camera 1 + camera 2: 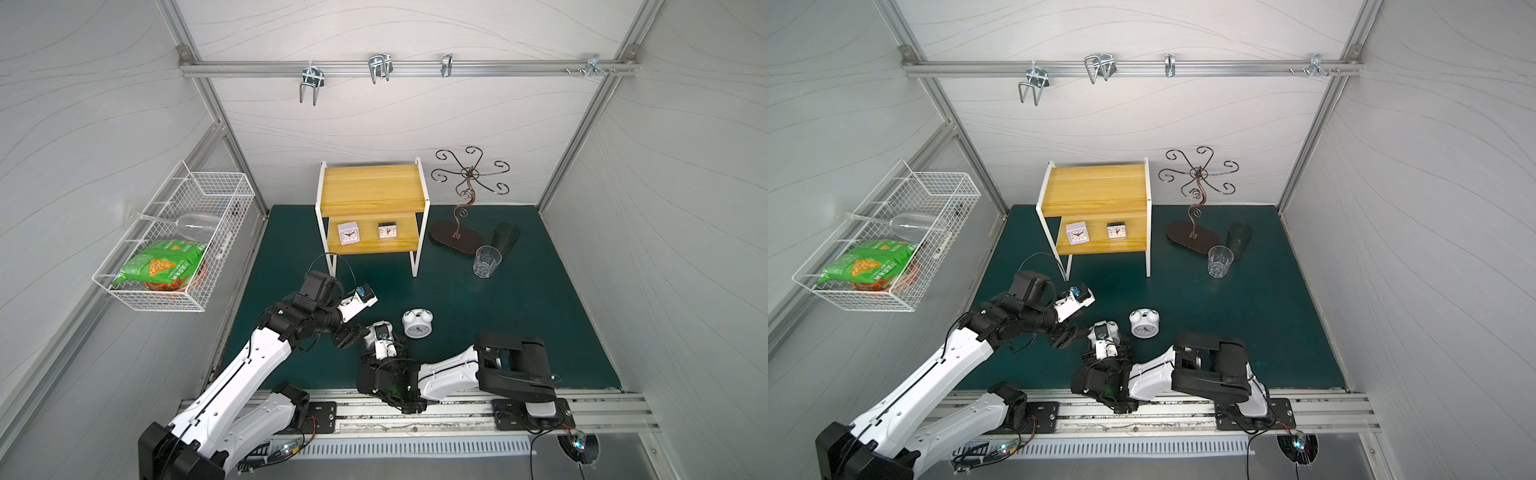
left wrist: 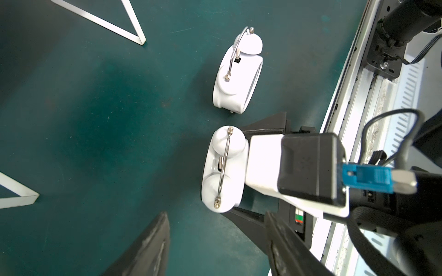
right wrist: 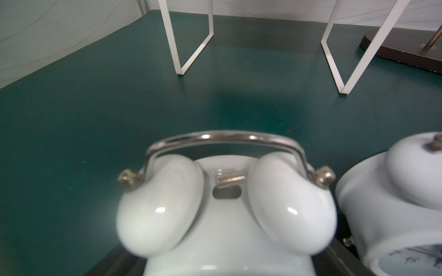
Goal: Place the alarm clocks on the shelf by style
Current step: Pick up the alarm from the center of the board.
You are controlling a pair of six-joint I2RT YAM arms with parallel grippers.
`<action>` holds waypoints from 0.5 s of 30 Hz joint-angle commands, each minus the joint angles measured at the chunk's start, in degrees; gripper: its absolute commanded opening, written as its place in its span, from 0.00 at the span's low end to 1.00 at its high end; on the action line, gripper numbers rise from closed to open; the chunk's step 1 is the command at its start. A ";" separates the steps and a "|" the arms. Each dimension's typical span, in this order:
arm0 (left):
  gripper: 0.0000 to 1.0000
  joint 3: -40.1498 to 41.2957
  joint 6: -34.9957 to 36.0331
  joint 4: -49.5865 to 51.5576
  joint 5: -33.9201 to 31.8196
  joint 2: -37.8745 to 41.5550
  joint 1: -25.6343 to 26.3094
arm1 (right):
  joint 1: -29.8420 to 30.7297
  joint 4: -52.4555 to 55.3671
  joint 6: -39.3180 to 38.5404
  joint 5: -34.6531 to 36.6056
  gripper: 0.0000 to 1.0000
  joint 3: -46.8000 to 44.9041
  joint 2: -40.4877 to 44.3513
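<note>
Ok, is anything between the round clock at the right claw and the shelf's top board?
Nothing visible on the mat: it lies bare from that clock to the shelf. Only the left arm's wrist camera hangs close beside that line, above the mat.

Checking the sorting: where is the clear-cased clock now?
In both top views, the clear-cased clock stands on the lower board of the shelf, right of the white square clock.

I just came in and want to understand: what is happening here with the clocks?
The right claw is set around one round twin-bell clock on the green mat; whether it grips yet is unclear. The second twin-bell clock sits beside it. The left claw hovers nearby, open and empty. The white square clock and the clear-cased square clock stand on the lower board of the shelf.
</note>
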State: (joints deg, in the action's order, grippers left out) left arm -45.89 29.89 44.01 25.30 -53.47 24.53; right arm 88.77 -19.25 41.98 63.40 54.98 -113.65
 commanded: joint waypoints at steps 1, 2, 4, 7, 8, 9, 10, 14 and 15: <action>0.66 -0.01 -0.01 -1.33 -0.25 1.22 0.07 | 0.01 -0.71 -0.79 0.77 0.83 -0.89 -0.19; 0.66 0.03 0.08 -1.36 -0.21 1.33 -0.05 | 0.08 -0.71 -1.01 0.95 0.83 -0.89 -0.11; 0.66 0.11 0.00 -1.47 -0.21 1.44 -0.25 | 0.49 -0.71 -1.66 1.28 0.81 -0.84 0.17; 0.66 -0.04 -0.18 -1.47 1.23 1.61 -1.75 | 0.87 -0.65 -2.24 1.64 0.80 -0.91 0.74; 0.66 -0.08 -0.18 -1.47 2.07 1.68 -2.52 | 1.02 -0.62 -2.36 1.65 0.80 -0.97 1.00; 0.66 -0.21 -0.18 -1.40 3.24 1.77 -3.66 | 1.07 -0.58 -2.48 1.73 0.80 -1.09 1.34; 0.66 -0.39 -0.18 -1.21 4.53 1.86 -4.85 | 1.23 -0.29 -2.45 1.73 0.79 -1.19 1.68; 0.66 -0.87 0.06 -0.54 7.81 2.19 -9.06 | 1.74 1.12 -2.13 2.38 0.79 -1.54 3.30; 0.66 -0.79 0.16 -0.57 8.01 2.41 -9.68 | 1.84 1.84 -1.80 2.52 0.79 -1.54 3.72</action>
State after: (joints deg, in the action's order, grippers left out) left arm -45.89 29.82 44.05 29.71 -52.05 16.53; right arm 89.95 -19.07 40.47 64.03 53.93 -112.81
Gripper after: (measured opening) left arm 0.663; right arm 0.870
